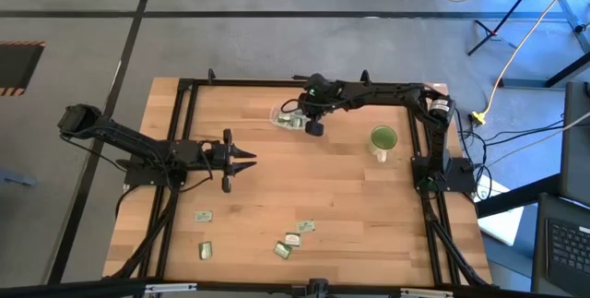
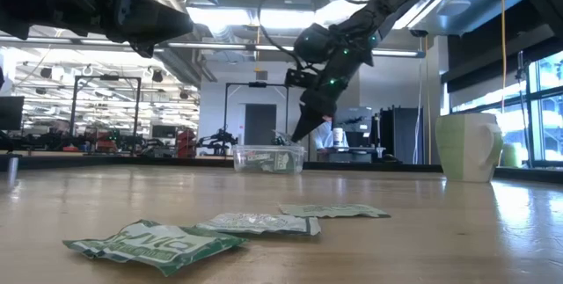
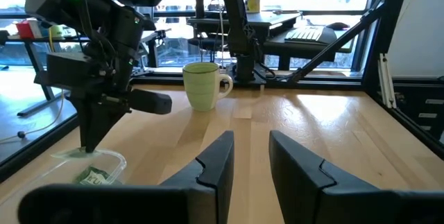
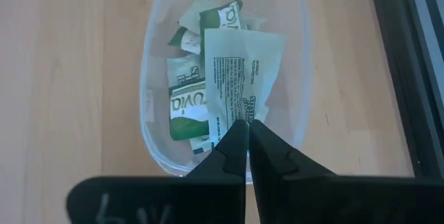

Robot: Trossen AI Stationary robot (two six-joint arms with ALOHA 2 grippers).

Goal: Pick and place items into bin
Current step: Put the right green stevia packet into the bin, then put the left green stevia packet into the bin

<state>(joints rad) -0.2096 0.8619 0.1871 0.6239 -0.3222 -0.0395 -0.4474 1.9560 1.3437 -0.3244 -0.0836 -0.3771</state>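
Note:
The clear bin (image 4: 154,113) stands near the table's far edge (image 1: 286,118) and holds several green-and-white packets (image 4: 186,106). My right gripper (image 4: 247,124) hangs over the bin, fingers pointing down, shut on a pale printed packet (image 4: 243,71); the low view shows it above the bin's rim (image 2: 297,133). My left gripper (image 1: 251,160) hovers open over the table's left middle, well away from the bin (image 3: 97,172). Several loose packets lie flat near the table's near edge (image 1: 292,239) (image 1: 203,216) (image 2: 154,244). My right gripper pinches the pale packet between its two fingertips at the edge of one short end (image 4: 243,116), coming from above and pointing down. The packet hangs below the fingers inside the bin's outline; whether its lower end rests on the packets there, I cannot tell.
A green cup with a white base and handle (image 1: 383,139) stands right of the bin (image 2: 466,146) (image 3: 202,85). Black frame rails (image 1: 184,132) run along the table's sides. Bare wood (image 1: 313,183) lies between the bin and the loose packets.

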